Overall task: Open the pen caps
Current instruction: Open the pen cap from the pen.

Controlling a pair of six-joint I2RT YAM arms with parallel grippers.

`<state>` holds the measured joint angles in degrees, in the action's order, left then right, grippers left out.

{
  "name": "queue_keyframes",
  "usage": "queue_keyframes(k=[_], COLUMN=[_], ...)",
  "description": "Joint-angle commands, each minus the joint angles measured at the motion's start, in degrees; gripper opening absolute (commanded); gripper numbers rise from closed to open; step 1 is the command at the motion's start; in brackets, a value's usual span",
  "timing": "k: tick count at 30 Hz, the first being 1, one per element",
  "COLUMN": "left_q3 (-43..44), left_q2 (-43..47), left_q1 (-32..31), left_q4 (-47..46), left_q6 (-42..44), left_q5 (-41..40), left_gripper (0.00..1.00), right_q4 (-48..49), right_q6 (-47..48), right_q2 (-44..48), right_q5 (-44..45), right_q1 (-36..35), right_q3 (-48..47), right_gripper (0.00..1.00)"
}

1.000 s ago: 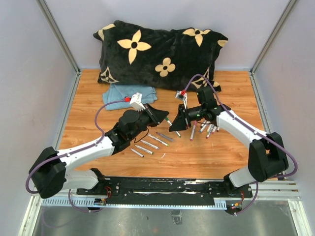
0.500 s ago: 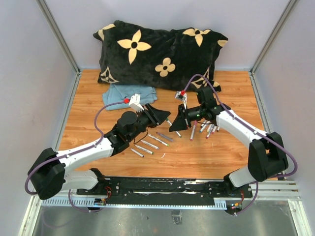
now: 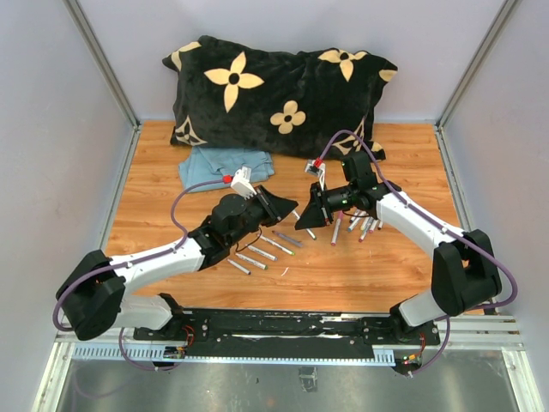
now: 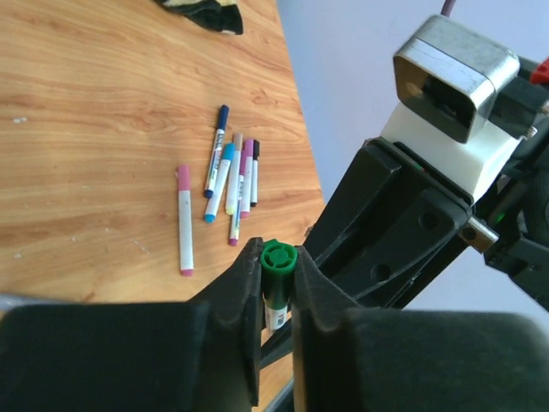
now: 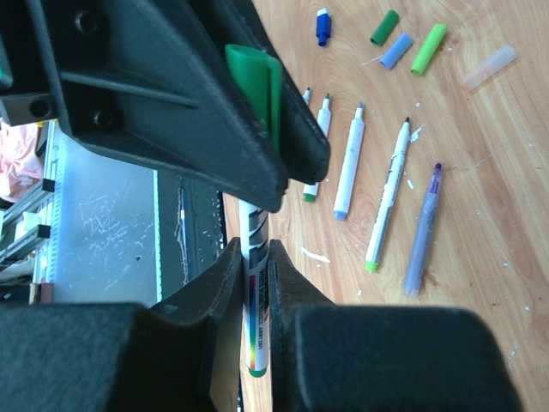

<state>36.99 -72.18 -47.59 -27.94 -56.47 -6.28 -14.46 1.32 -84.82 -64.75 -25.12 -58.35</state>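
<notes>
A white pen with a green cap [image 4: 279, 257] hangs over the table between my two grippers. My left gripper [image 4: 277, 259] is shut on the green cap, whose end shows between the pads. The right gripper [image 5: 255, 253] is shut on the pen's white barrel [image 5: 256, 300]. From above, the left gripper [image 3: 286, 209] and right gripper [image 3: 307, 216] meet tip to tip at mid-table. Several capped pens [image 4: 228, 176] lie together on the wood, with a pink-capped one [image 4: 184, 219] beside them. Loose caps in green [image 5: 384, 27], blue [image 5: 396, 50] and lime [image 5: 429, 48] lie near several uncapped pens [image 5: 349, 163].
A black pillow with tan flowers [image 3: 274, 90] fills the back of the table. A folded blue cloth [image 3: 225, 163] lies in front of it. Uncapped pens [image 3: 257, 253] lie in a row under the left arm. Grey walls close in the left, right and back sides.
My left gripper has shifted down a little and has stayed closed on the pen's green cap. The right arm has stayed in place with the barrel.
</notes>
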Motion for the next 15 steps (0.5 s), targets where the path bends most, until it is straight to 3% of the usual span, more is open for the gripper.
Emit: queue_keyframes(k=[1,3,10,15], left_q3=[0.98,1.51,0.78,2.06], left_q2=[0.18,1.43,8.84,11.33], left_q1=[0.1,0.45,15.09,18.63], left_q4=[-0.81,1.03,2.09,3.87], left_q6=[-0.37,0.68,2.92,6.41], left_q5=[-0.02,-2.35,-4.25,-5.86], left_gripper=[0.03,0.0,0.0,0.0], right_q4=[-0.17,-0.22,-0.71,-1.71], right_q6=[0.63,1.14,3.29,4.19], right_q2=[0.09,0.09,-0.44,-1.65], right_q5=[0.63,0.3,-0.49,0.83], right_q1=[-0.8,-0.87,-3.63,-4.47], right_q3=[-1.1,-0.97,-0.71,-1.37], right_gripper=[0.01,0.01,0.01,0.01])
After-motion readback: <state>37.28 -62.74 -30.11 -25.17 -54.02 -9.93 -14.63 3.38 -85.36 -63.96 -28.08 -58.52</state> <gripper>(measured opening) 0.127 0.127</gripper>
